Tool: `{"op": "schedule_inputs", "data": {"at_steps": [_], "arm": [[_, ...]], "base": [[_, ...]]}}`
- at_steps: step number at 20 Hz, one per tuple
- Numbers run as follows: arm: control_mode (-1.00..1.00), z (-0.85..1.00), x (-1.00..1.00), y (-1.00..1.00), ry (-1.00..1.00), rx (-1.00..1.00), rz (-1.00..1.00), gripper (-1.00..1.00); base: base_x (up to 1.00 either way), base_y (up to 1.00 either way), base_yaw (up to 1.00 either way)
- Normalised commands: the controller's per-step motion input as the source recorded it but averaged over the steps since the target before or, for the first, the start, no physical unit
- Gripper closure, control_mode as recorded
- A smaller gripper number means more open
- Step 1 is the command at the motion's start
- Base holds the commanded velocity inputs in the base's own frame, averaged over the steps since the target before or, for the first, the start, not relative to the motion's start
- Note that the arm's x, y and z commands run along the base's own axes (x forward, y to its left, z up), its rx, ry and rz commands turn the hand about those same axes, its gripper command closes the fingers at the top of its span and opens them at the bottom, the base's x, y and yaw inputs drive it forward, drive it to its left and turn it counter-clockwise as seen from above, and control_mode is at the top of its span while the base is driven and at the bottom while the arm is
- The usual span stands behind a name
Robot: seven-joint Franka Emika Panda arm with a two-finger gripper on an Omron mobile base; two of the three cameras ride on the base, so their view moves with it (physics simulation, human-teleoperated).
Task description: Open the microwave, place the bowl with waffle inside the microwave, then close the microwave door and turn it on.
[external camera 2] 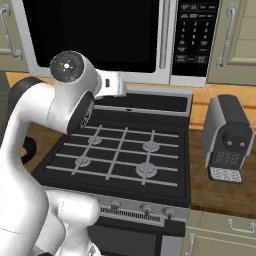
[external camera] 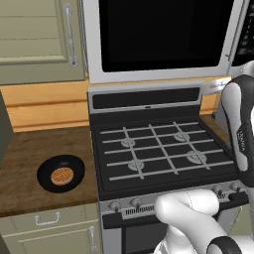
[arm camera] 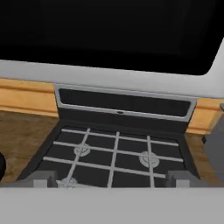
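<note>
Resting black bowl [external camera: 60, 173], golden waffle [external camera: 62, 175]

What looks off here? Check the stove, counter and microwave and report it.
Nothing stands out. The microwave door is shut and square. The bowl sits upright on the counter left of the stove, the waffle inside it, nothing spilled. The coffee machine stands upright to the stove's right.
</note>
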Motion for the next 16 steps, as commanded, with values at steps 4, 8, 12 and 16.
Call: {"op": "schedule_inputs", "data": {"at_steps": [4,8,12,16], "arm": [[-1.00,0.69,0.14,-0.99,-0.53,0.19,-0.10,-1.00],[-1.00,0.28,0.29,-0.87,-0.21,0.26,-0.16,-1.00],[-1.00,0.00,0.15,-0.43,0.01,0.14,-0.07,-1.00],[-1.00,0.00,0.14,-0.07,0.00,0.10,0.00,-1.00]], "base": [[0.00,0.00,0.00],[0.00,0.00,0.00],[0.00,0.00,0.00],[0.00,0.00,0.00]]}}
